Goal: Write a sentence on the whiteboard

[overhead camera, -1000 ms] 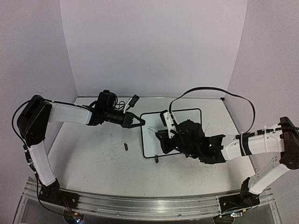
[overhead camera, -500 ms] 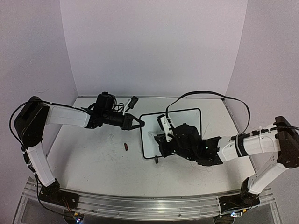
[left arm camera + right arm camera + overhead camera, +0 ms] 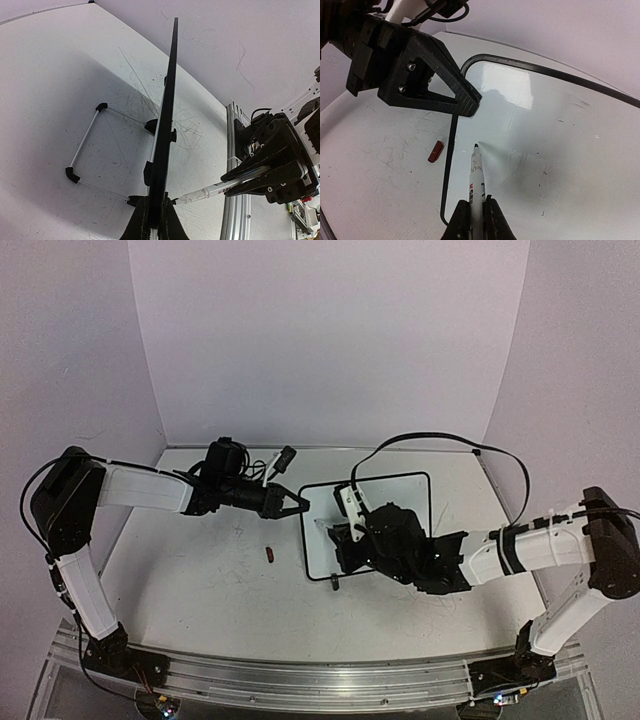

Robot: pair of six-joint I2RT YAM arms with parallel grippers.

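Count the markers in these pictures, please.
1. The marker is clamped in the right gripper, its tip near the left edge of the whiteboard. A red cap lies apart on the table. Others may be hidden.

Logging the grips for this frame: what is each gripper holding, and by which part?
Right gripper holds the marker by its rear barrel, tip pointing at the whiteboard. Left gripper clamps the whiteboard's black rim near a corner.
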